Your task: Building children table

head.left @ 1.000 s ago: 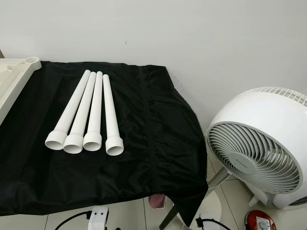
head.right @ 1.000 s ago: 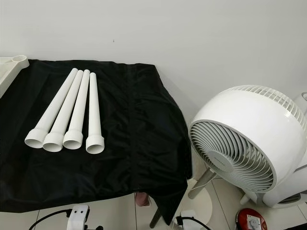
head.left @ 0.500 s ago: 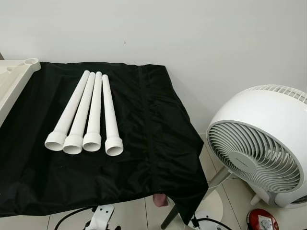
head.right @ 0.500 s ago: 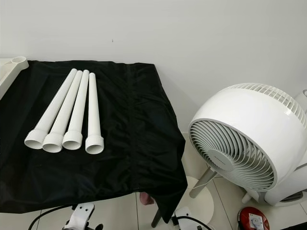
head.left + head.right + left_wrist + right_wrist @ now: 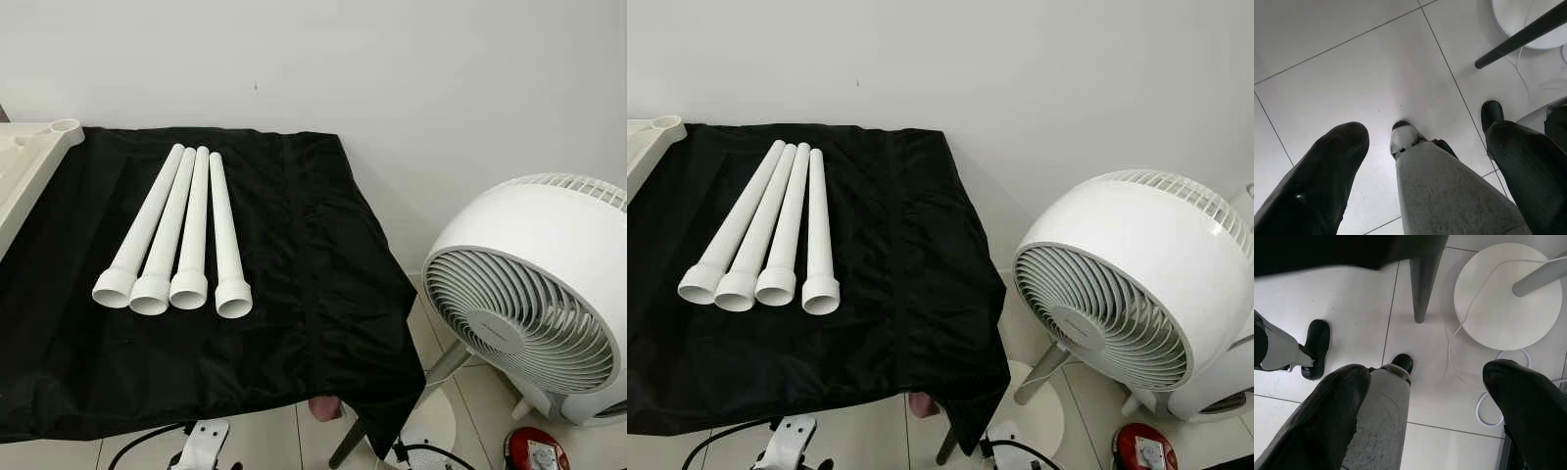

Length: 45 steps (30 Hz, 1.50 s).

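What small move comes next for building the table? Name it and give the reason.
Probably raise the right gripper toward the rightmost of the four white plastic tube legs. They lie side by side, untouched, on the black cloth, while both grippers hang open over the pale tiled floor; the left gripper is idle too. The cream tabletop waits at the cloth's left edge.

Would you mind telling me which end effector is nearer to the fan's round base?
Right. The right end effector hangs over the floor close beside the fan's round base; the left end effector hangs farther from it.
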{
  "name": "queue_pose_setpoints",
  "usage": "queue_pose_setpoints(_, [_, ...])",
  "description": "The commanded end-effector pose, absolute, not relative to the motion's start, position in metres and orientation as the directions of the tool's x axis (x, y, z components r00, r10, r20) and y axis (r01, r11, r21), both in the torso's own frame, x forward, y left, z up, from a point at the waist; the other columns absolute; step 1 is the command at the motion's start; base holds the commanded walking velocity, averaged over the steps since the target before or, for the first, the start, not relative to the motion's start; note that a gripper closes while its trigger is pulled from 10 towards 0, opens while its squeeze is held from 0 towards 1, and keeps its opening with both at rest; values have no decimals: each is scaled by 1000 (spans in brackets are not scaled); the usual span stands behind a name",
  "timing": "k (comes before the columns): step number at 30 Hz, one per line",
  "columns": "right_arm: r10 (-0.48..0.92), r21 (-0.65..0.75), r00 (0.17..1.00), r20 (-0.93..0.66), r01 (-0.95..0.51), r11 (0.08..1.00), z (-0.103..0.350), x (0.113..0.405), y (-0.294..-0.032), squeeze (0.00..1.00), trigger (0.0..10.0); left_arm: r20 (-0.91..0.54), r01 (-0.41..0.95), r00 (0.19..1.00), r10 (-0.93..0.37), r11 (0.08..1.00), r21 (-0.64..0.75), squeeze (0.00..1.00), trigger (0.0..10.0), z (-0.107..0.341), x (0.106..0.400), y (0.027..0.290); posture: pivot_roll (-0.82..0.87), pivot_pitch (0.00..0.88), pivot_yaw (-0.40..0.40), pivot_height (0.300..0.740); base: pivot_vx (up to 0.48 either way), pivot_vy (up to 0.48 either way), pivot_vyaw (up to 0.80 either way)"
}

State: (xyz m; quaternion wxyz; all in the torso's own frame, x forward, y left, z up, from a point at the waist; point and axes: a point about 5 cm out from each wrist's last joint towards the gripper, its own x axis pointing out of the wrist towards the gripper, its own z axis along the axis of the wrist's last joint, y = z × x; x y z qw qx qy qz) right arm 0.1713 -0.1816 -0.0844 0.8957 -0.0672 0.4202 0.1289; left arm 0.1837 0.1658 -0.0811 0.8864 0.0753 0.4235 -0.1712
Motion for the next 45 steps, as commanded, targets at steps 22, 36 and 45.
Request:
queue_pose_setpoints(22, [202, 4, 604, -771, -312, 950, -85, 168, -181, 0, 10000, -807, 326, 563, -180, 945, 16, 0, 10000, -87, 174, 169, 52, 0, -49, 740, 0, 0, 255])
queue_pose_setpoints(36, [188, 0, 588, -787, -304, 953, -88, 162, -184, 0, 10000, -820, 332, 550, -161, 943, 37, 0, 10000, -88, 171, 173, 54, 0, -51, 740, 0, 129, 0])
queue_pose_setpoints(45, [185, 3, 568, -802, -306, 952, -91, 155, -183, 0, 10000, -832, 335, 537, -137, 940, 61, 0, 10000, -90, 168, 177, 54, 0, -56, 740, 0, 320, 0])
